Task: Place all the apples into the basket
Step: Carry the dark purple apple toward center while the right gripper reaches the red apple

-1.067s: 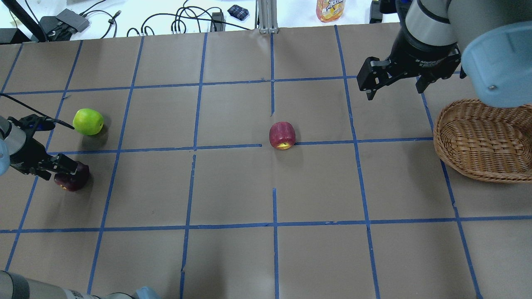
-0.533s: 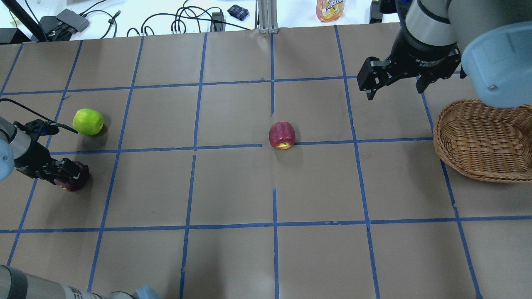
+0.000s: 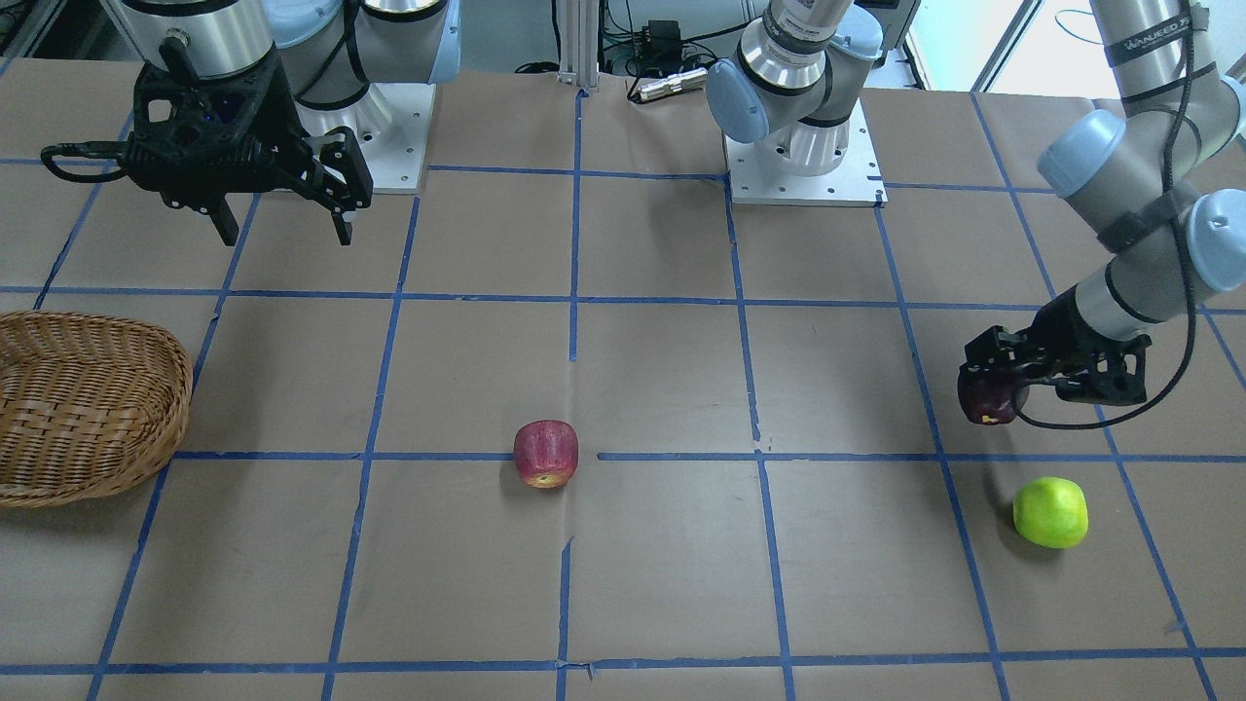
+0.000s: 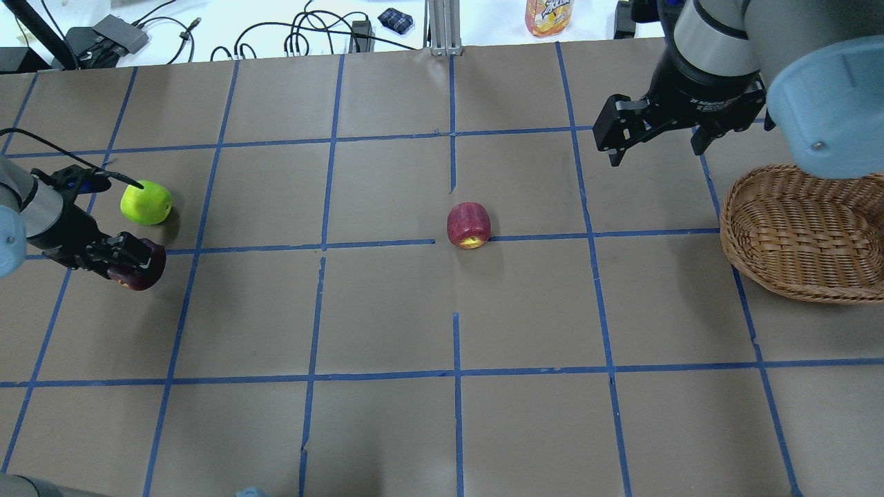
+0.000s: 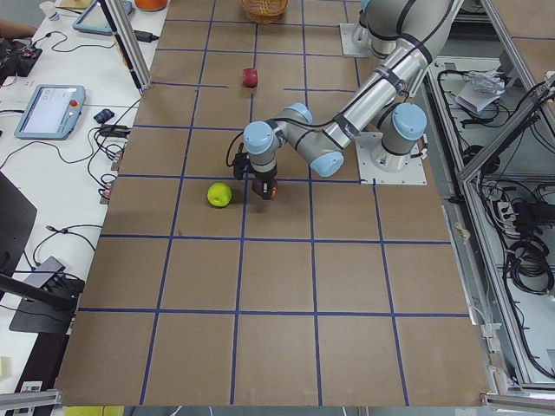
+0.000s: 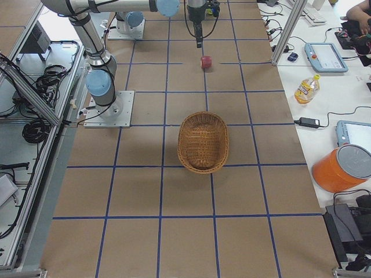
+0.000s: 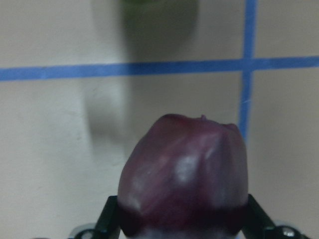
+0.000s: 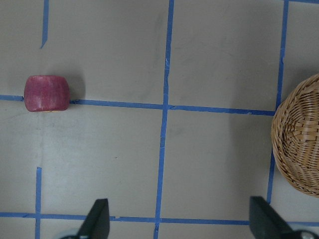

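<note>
My left gripper (image 4: 131,262) is shut on the dark maroon apple (image 4: 146,268) and holds it above the table at the far left; it shows in the front view (image 3: 988,397) and fills the left wrist view (image 7: 183,174). The lime green apple (image 4: 146,202) lies on the table just beyond it (image 3: 1050,511). The red apple (image 4: 469,224) lies at the table's middle (image 8: 47,93). The wicker basket (image 4: 804,231) stands empty at the right (image 3: 83,404). My right gripper (image 4: 652,138) is open and empty, hanging high to the left of the basket.
Brown paper with a blue tape grid covers the table (image 4: 387,310). Cables (image 4: 304,31) and a drink bottle (image 4: 549,15) lie beyond the far edge. The robot bases (image 3: 798,146) stand at the near side.
My left gripper has lifted the maroon apple off the table and carried it a little to the right and toward the far edge. The right arm has stayed still.
</note>
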